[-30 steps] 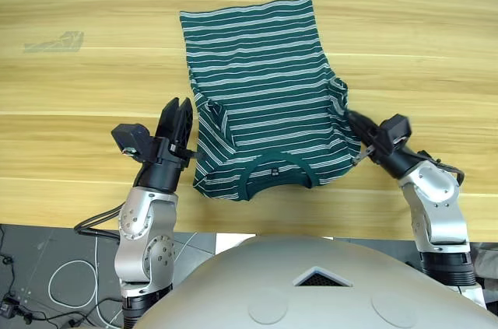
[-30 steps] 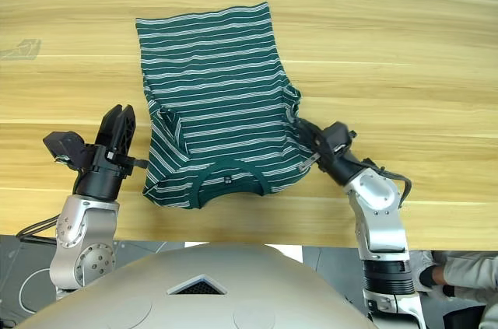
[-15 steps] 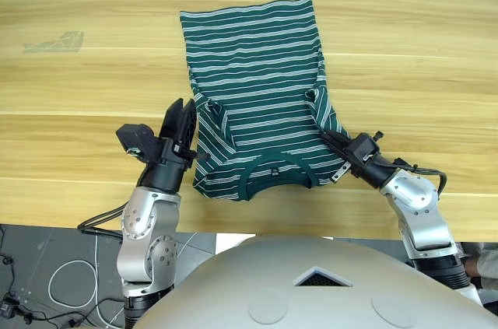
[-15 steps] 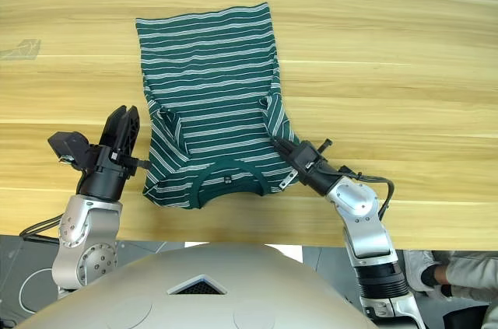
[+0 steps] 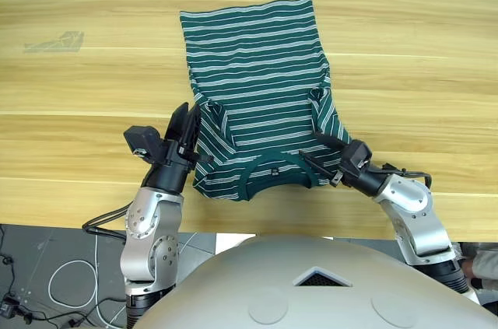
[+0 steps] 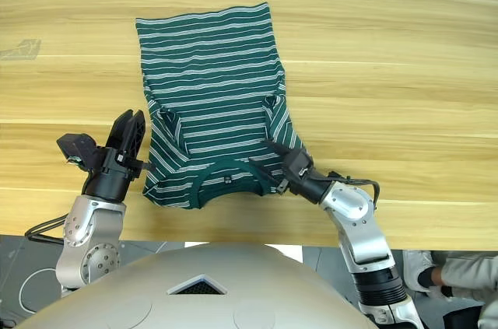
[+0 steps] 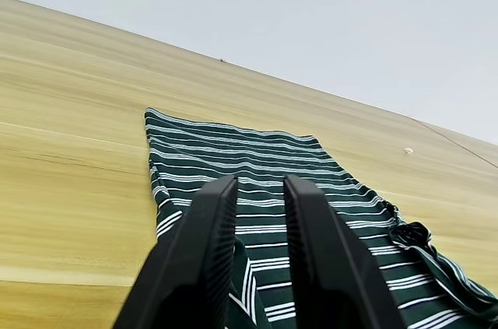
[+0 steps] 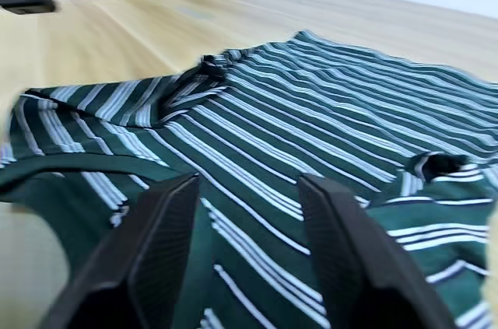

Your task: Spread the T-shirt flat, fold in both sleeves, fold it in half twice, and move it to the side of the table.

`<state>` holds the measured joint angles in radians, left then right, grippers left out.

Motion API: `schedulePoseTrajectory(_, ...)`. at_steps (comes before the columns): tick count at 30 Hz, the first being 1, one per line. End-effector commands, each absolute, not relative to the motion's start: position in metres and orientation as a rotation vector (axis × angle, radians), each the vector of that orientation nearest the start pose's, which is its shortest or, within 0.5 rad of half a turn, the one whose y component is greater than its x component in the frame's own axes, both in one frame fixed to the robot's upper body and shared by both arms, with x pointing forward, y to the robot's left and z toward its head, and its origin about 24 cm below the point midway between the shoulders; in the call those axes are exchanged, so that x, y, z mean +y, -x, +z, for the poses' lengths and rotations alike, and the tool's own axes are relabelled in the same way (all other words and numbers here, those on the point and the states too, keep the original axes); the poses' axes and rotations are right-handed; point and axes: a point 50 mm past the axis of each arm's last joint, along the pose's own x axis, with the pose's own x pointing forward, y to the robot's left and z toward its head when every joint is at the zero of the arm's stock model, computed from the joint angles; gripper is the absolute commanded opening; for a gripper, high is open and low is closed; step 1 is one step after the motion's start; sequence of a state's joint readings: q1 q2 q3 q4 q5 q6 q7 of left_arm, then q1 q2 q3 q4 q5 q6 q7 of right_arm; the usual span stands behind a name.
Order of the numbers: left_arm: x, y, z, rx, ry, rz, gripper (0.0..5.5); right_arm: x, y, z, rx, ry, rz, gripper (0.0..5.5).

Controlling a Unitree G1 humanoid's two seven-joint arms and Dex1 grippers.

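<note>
Looking down from the head, we see the T-shirt [image 5: 257,72] lying on the wooden surface [image 5: 93,2], close to its near edge. The long axis runs straight away from us, collar [image 5: 274,166] nearest, hem [image 5: 247,8] farthest. Both sleeves [image 5: 214,115] lie folded inward, so we judge the halving comes next. The left pincer [image 5: 191,115] sits at the left shoulder and the right pincer [image 5: 310,147] over the right shoulder, placed, we think, to take the 2 near corners.

In the left wrist view, its fingers [image 7: 210,251] stand narrow, a slim gap with nothing between.

In the right wrist view, its fingers [image 8: 163,243] stand wide, straddling striped cloth unpinched.
</note>
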<state>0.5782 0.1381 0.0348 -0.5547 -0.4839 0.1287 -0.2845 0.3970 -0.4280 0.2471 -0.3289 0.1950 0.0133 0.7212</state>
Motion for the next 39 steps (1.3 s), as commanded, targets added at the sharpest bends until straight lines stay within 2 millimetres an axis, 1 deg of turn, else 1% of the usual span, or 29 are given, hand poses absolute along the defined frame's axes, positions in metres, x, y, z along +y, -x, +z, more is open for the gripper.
schedulePoseTrajectory(1,0.177,-0.14,0.06,0.069,0.306,-0.193,1.1,-0.145,-0.141,0.037,0.199,-0.006,1.019,3.04)
schedulePoseTrajectory(2,0.18,-0.14,0.06,0.07,0.286,-0.192,1.1,-0.152,-0.143,0.044,0.165,-0.027,1.012,3.3)
schedulePoseTrajectory(4,0.19,-0.14,0.06,0.082,0.181,-0.213,1.1,-0.174,-0.155,0.058,0.073,-0.019,0.957,3.65)
schedulePoseTrajectory(6,0.205,-0.14,0.063,0.084,-0.036,-0.262,1.1,-0.193,-0.169,0.071,-0.012,0.041,0.885,3.69)
schedulePoseTrajectory(7,0.213,-0.14,0.064,0.085,-0.129,-0.282,1.1,-0.199,-0.174,0.077,-0.049,0.084,0.858,3.69)
schedulePoseTrajectory(8,0.222,-0.14,0.063,0.09,-0.252,-0.299,1.1,-0.204,-0.178,0.082,-0.084,0.13,0.841,3.69)
schedulePoseTrajectory(9,0.233,-0.138,0.061,0.108,-0.424,-0.324,1.1,-0.209,-0.183,0.088,-0.13,0.201,0.817,3.69)
schedulePoseTrajectory(10,0.248,-0.135,0.058,0.142,-0.658,-0.351,1.1,-0.219,-0.192,0.096,-0.191,0.318,0.78,3.69)
schedulePoseTrajectory(11,0.258,-0.132,0.055,0.162,-0.829,-0.387,1.1,-0.226,-0.198,0.103,-0.241,0.424,0.753,3.69)
schedulePoseTrajectory(12,0.266,-0.129,0.054,0.176,-0.965,-0.426,1.1,-0.234,-0.205,0.107,-0.285,0.558,0.733,3.69)
schedulePoseTrajectory(13,0.274,-0.127,0.053,0.181,-1.103,-0.463,1.1,-0.241,-0.211,0.109,-0.316,0.754,0.742,3.69)
schedulePoseTrajectory(14,0.278,-0.124,0.051,0.185,-1.239,-0.525,1.1,-0.246,-0.217,0.106,-0.332,0.959,0.791,3.69)
schedulePoseTrajectory(16,0.281,-0.119,0.047,0.168,-1.396,-0.649,1.1,-0.251,-0.22,0.095,-0.342,1.234,0.944,3.69)
schedulePoseTrajectory(18,0.278,-0.119,0.043,0.128,-1.457,-0.746,1.1,-0.253,-0.219,0.085,-0.352,1.383,1.082,3.69)
schedulePoseTrajectory(20,0.275,-0.119,0.038,0.099,-1.491,-0.836,1.1,-0.254,-0.221,0.078,-0.365,1.494,1.209,3.69)
schedulePoseTrajectory(23,0.273,-0.116,0.029,0.072,-1.533,-0.968,1.1,-0.261,-0.223,0.067,-0.33,1.573,1.332,3.69)
schedulePoseTrajectory(25,0.267,-0.115,0.023,0.026,-1.556,-1.036,1.1,-0.267,-0.225,0.056,-0.276,1.614,1.395,3.69)
schedulePoseTrajectory(29,0.247,-0.119,0.008,-0.088,-1.544,-1.146,1.1,-0.275,-0.232,0.037,-0.233,1.699,1.466,3.69)
schedulePoseTrajectory(31,0.243,-0.122,0.006,-0.122,-1.542,-1.17,1.1,-0.276,-0.232,0.029,-0.259,1.716,1.499,3.69)
schedulePoseTrajectory(35,0.238,-0.125,0.004,-0.185,-1.538,-1.201,1.1,-0.27,-0.224,0.01,-0.35,1.678,1.585,3.69)
schedulePoseTrajectory(37,0.233,-0.123,0.003,-0.218,-1.527,-1.227,1.1,-0.264,-0.219,0.001,-0.397,1.635,1.609,3.69)
schedulePoseTrajectory(39,0.231,-0.12,0.001,-0.228,-1.52,-1.246,1.1,-0.262,-0.215,-0.004,-0.426,1.61,1.62,3.69)
